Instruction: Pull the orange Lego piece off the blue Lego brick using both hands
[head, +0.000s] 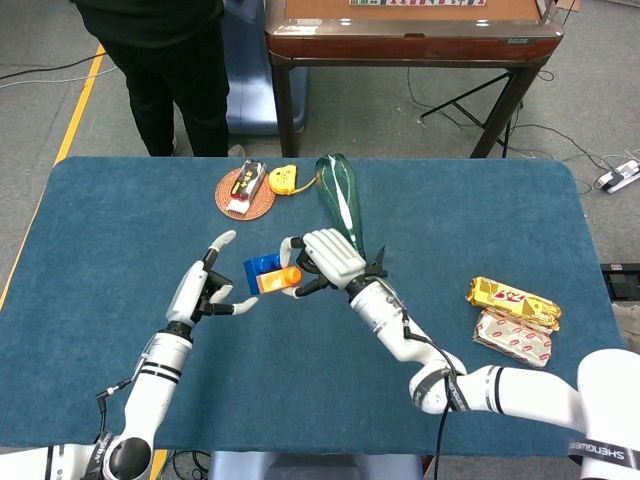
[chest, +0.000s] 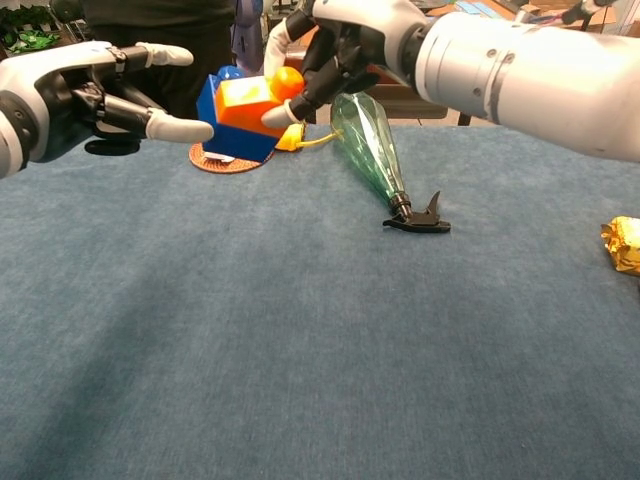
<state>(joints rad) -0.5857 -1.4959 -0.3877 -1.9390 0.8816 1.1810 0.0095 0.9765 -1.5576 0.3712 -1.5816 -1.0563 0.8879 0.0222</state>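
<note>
My right hand (head: 325, 258) (chest: 335, 45) holds the blue Lego brick (head: 257, 270) (chest: 228, 130) above the table, with the orange Lego piece (head: 277, 280) (chest: 252, 100) still stuck on it. The brick points left toward my left hand (head: 205, 292) (chest: 85, 95). That hand is open, fingers spread, a fingertip (chest: 190, 128) almost at the brick's left edge but not gripping it.
Behind the brick lie a round orange coaster (head: 245, 193) with a small packet, a yellow tape measure (head: 283, 180) and a green glass bottle (head: 340, 195) (chest: 370, 150) on its side. Gold and red snack packets (head: 512, 318) lie at the right. A person (head: 170, 60) stands beyond the table.
</note>
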